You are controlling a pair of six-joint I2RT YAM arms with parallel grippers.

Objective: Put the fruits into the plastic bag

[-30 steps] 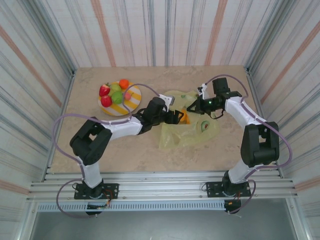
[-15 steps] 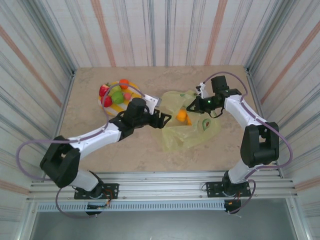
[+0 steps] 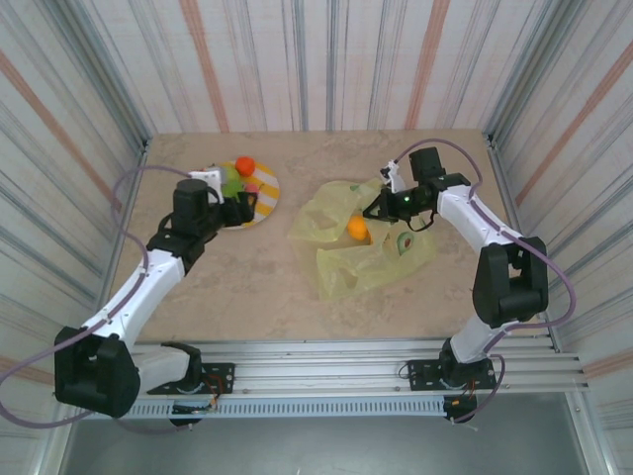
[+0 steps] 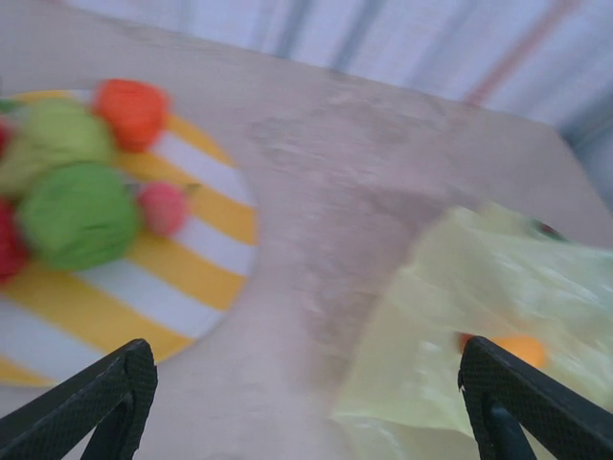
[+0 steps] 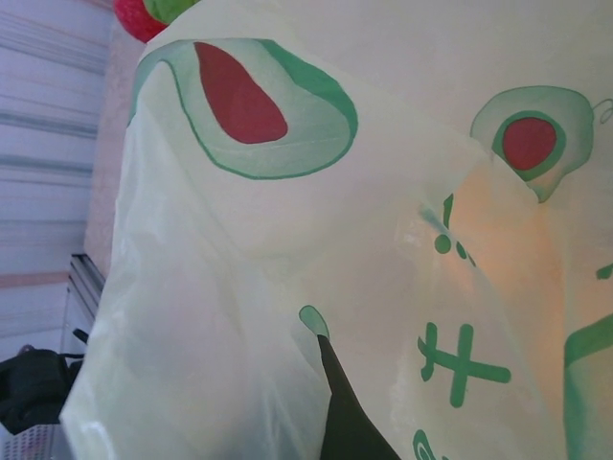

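Swung leftward, left claw [image 3: 235, 206] hovers beside fruits [image 3: 234, 180].

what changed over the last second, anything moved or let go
The left claw, open, swung back left from the plastic bag to above the plate, leaving the orange fruit inside the bag. The right claw stayed holding the bag's edge up; the other fruits stayed on the plate.

You'll find the plate [image 3: 265, 190] at the far left of the table [image 3: 247, 282], with several fruits [image 3: 244, 165] on it. The plastic bag [image 3: 381, 265] lies to its right, one round fruit [image 3: 357, 228] inside it.
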